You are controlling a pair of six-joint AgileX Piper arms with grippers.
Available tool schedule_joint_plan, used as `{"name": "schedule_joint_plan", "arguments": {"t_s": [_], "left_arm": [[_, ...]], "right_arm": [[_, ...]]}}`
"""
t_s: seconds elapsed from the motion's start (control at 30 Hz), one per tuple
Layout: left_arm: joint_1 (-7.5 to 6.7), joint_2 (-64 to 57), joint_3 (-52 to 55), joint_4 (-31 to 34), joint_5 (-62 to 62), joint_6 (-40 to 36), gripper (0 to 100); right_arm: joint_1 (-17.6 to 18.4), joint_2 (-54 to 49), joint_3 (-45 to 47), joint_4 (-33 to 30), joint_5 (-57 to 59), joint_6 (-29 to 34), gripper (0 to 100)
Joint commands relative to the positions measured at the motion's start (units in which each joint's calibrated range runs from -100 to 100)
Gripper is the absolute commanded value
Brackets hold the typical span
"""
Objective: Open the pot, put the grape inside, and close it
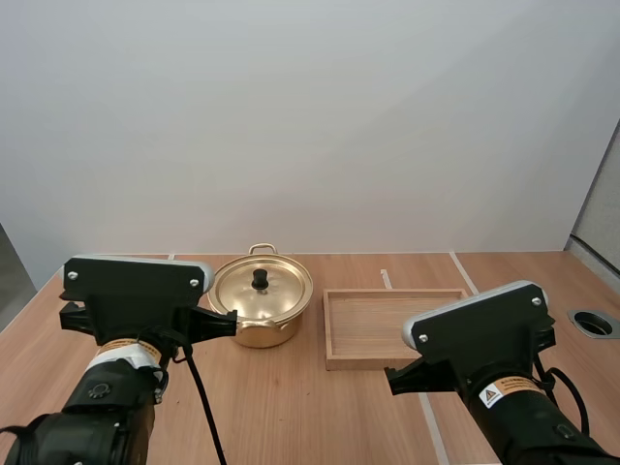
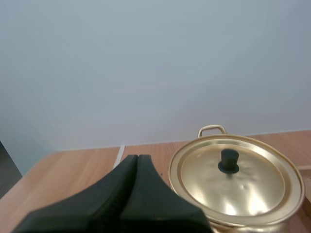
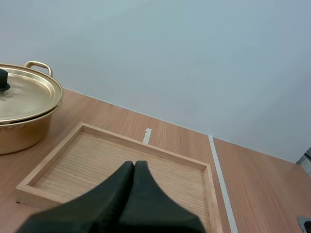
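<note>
My left gripper (image 2: 137,158) is clenched on nothing, its black fingers pressed into one wedge, near the round golden metal pot (image 1: 258,334). Its lid (image 2: 243,187), with a black knob (image 2: 228,161), is on. My right gripper (image 3: 134,164) is likewise clenched empty over the shallow rectangular wooden tray (image 3: 146,147), which lies just beside the pot on the light wooden table (image 1: 291,407).

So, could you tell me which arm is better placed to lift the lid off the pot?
Left, probably: the left gripper sits beside the pot and its lid, while the right gripper hangs over the wooden tray.
</note>
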Motion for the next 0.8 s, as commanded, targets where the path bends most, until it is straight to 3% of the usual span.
{"name": "schedule_joint_plan", "arguments": {"t_s": [0.0,0.4,0.57,0.67,0.77], "left_arm": [[0.04,-4.0,0.1,0.1,-2.1,0.2,0],[0.04,-18.4,0.1,0.1,-2.1,0.2,0],[-0.10,-22.1,0.1,0.1,0.7,-2.4,0],[-1.24,-22.1,0.4,-0.3,6.8,-2.9,0],[-2.80,-22.1,2.4,-0.3,9.0,-4.0,0]], "right_arm": [[0.2,-1.6,1.1,-0.7,-0.5,-0.4,0],[0.2,-1.6,1.2,-0.9,-0.1,0.5,0],[0.2,-1.6,1.2,-3.4,5.1,8.6,0],[0.2,-1.6,1.2,-7.1,6.0,15.0,0],[0.2,-1.6,1.2,-8.6,9.5,17.2,0]]}}
